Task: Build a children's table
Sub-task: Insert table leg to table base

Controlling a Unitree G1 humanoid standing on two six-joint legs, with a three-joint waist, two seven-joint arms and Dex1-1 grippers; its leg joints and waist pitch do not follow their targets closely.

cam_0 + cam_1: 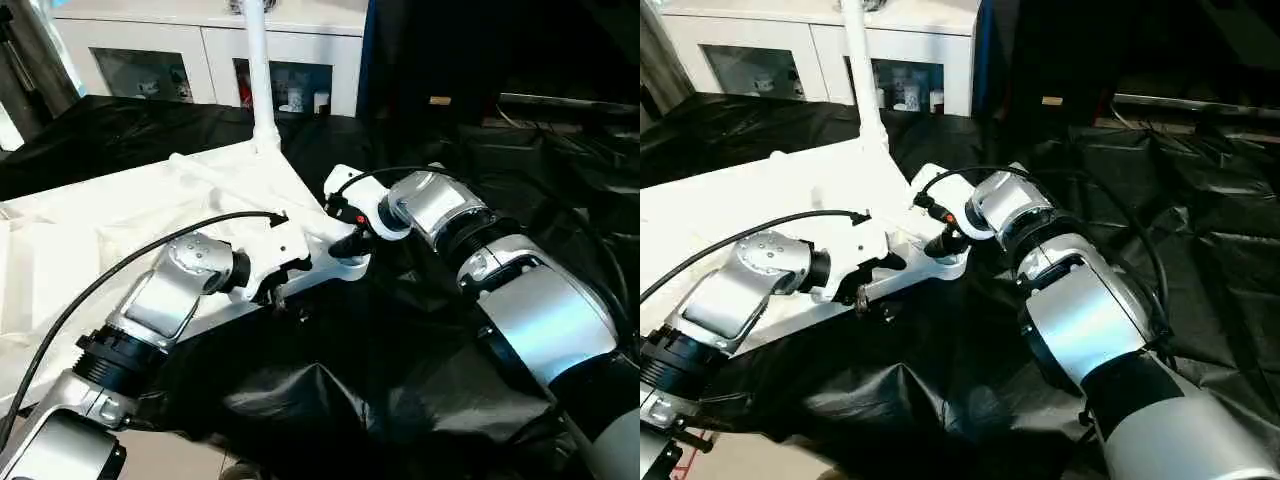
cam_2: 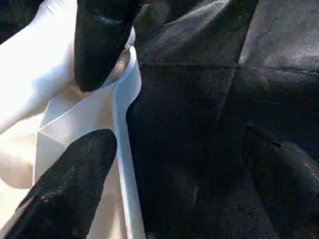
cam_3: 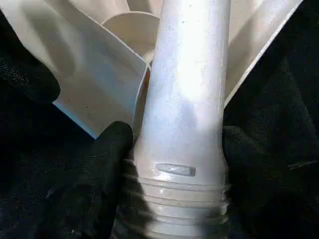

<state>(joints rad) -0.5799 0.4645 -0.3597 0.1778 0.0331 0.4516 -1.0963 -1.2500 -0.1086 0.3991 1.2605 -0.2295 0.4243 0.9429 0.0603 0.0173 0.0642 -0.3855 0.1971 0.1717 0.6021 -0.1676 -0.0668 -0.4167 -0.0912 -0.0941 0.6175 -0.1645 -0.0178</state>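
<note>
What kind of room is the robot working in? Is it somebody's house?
Probably a room set up like a home, maybe a test room. A white cabinet with glass doors stands at the back, black sheeting covers the work surface, and an upside-down white table top lies on it.

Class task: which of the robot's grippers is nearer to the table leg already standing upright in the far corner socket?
The right gripper. It sits at the near corner, shut on a second leg, below and to the right of the upright leg. The left gripper grips the tabletop's near edge, slightly further off.
</note>
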